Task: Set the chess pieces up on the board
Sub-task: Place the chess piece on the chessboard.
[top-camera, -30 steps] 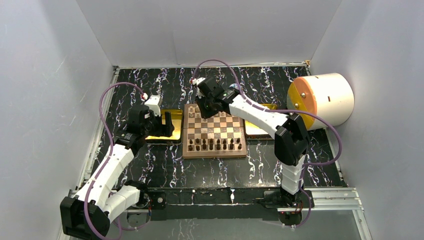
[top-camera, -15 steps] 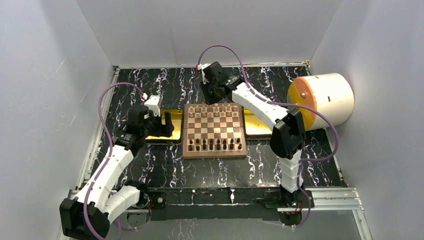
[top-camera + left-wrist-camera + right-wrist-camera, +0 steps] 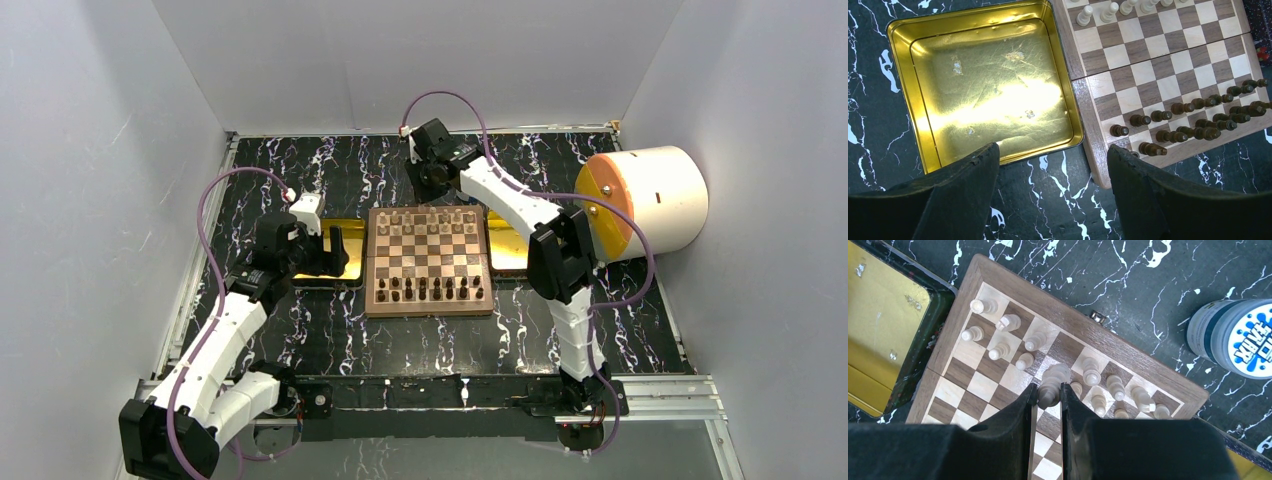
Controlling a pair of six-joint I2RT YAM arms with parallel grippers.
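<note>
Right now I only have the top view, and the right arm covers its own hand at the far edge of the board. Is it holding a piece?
Observer: Yes. The right hand is shut on one cream piece, over the far rows of the board.
Operator: Anything behind the board I could hit?
Observer: A blue-and-white jar sits just past the board's far edge, apart from it.
Operator: And the left hand?
Observer: The left hand is open with nothing between its fingers, over the near rim of the gold tray.
</note>
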